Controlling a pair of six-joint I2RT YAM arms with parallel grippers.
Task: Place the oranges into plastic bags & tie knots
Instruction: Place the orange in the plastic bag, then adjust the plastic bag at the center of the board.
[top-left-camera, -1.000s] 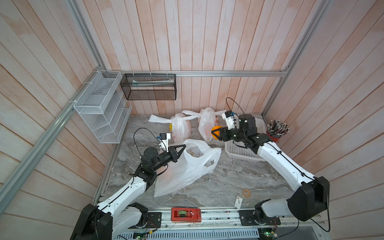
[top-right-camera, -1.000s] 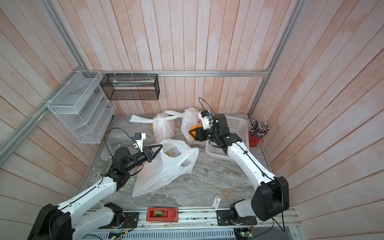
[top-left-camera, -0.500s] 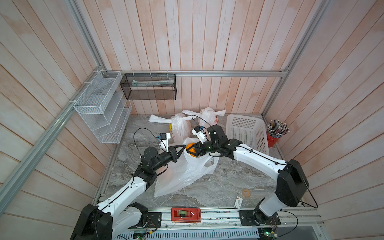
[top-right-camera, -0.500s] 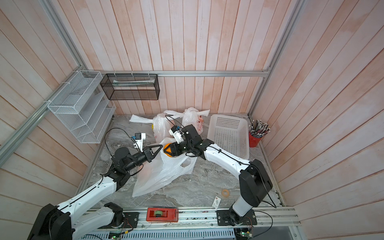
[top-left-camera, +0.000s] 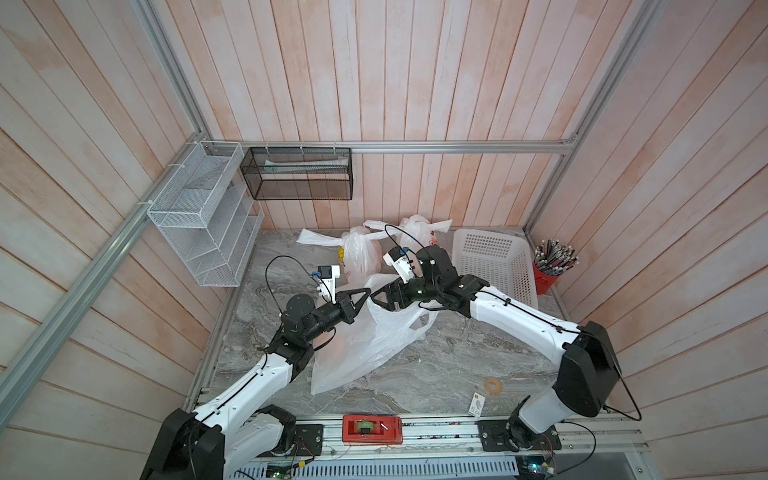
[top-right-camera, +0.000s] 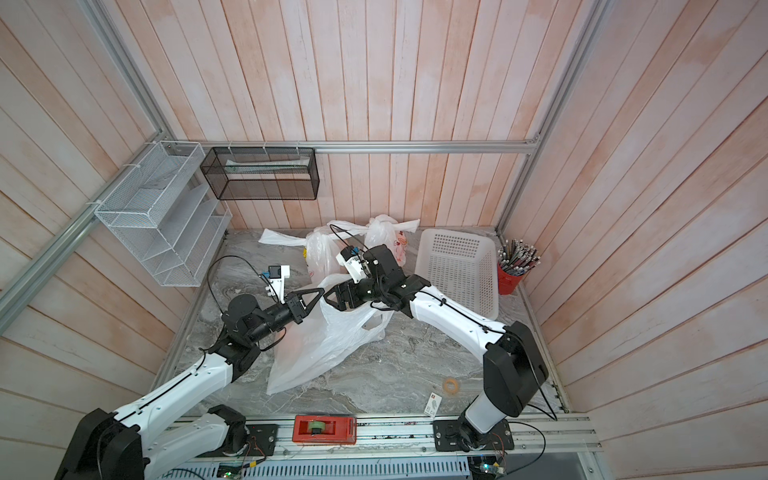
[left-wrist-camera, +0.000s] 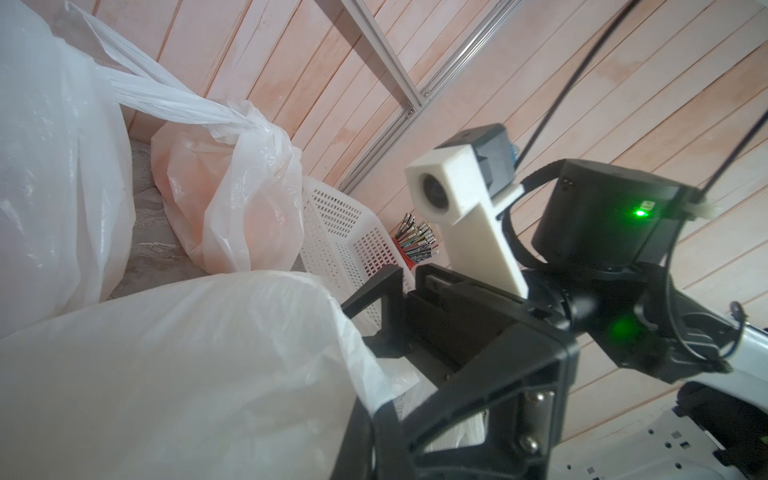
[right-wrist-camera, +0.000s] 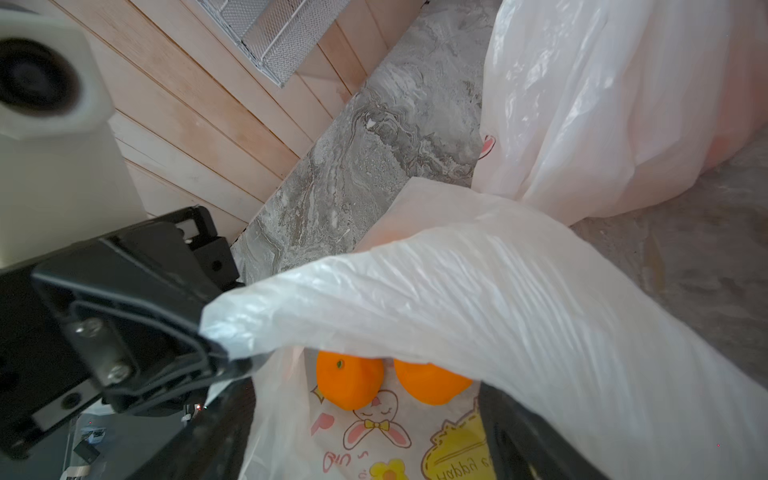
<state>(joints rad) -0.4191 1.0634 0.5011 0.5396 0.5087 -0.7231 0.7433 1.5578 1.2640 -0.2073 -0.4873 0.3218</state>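
1. In both top views, the left hand (top-left-camera: 365, 293) (top-right-camera: 318, 293) is pinched tight on the rim of the open bag (top-left-camera: 365, 345) and lifts that rim. The rest of the bag lies on the bench (top-left-camera: 449, 365). The right hand (top-left-camera: 384, 300) is at the bag's mouth, just beside the left hand. Two tied bags (top-left-camera: 361, 253) sit near the back wall, next to a white basket (top-left-camera: 494, 266).
2. In the left wrist view, the open bag (left-wrist-camera: 187, 374) is up close. A tied bag (left-wrist-camera: 232, 208) stands behind it, and orange shows through its skin.
3. In the right wrist view, two oranges (right-wrist-camera: 349, 382) lie side by side inside the open bag, by a bunny picture. The right hand's fingers (right-wrist-camera: 515, 432) are spread wide and grip nothing. The left hand (right-wrist-camera: 166, 332) nips the bag's edge.
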